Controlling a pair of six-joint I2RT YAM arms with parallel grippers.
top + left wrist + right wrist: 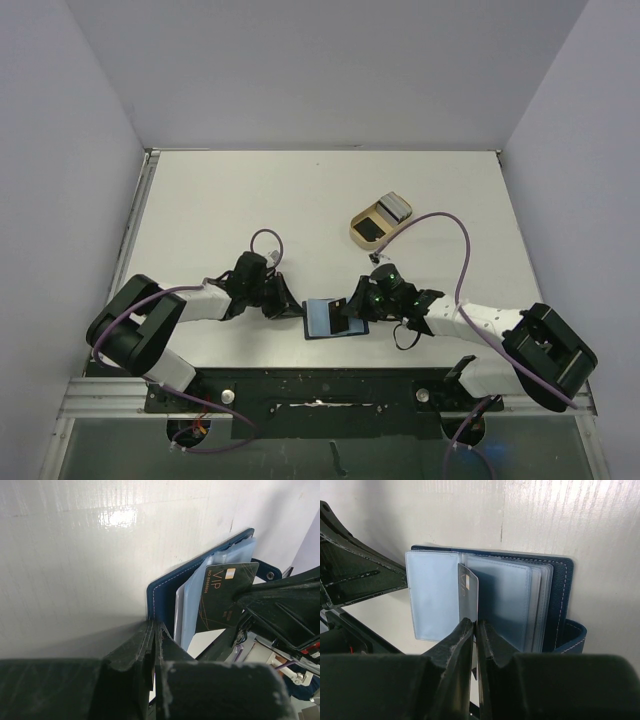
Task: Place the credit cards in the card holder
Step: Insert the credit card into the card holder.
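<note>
The card holder (322, 320) lies open near the table's front middle, navy outside with pale blue clear sleeves inside. My left gripper (293, 309) is shut on its left cover edge, shown close in the left wrist view (155, 625) on the navy cover (165, 597). My right gripper (360, 302) is shut on a black VIP credit card (225, 597) and holds it on edge over the sleeves (495, 597). In the right wrist view the card (468, 592) stands edge-on between my fingertips (476, 622). Two more cards, one black (370, 229) and one grey (397, 208), lie in the tan dish.
The tan oval dish (357, 218) sits behind and to the right of the wallet, mid-table. A purple cable (455, 235) loops from the right arm past the dish. Grey walls enclose the table on three sides.
</note>
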